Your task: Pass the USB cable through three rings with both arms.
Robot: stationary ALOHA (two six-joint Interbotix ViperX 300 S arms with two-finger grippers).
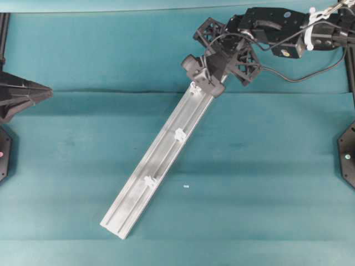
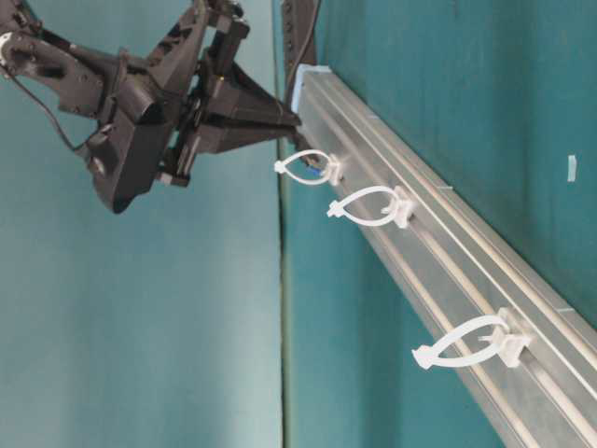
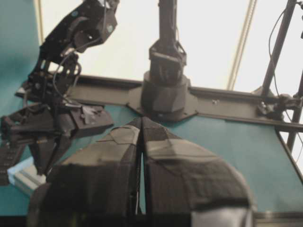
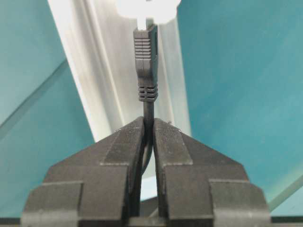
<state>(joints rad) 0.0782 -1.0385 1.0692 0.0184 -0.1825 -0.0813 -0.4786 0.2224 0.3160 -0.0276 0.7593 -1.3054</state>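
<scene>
My right gripper is shut on the USB cable, pinching the black cord just behind the plug. The plug points along the silver rail, and its tip is at the blurred white ring at the top of the right wrist view. Overhead, the right gripper hovers over the rail's far end by the first ring. The second ring and third ring stand further down the rail. My left gripper rests shut and empty at the left edge, far from the rail.
The rail lies diagonally on the teal cloth, from the upper middle to the lower left. A tiny white scrap lies on the cloth to its right. Arm bases stand at both side edges.
</scene>
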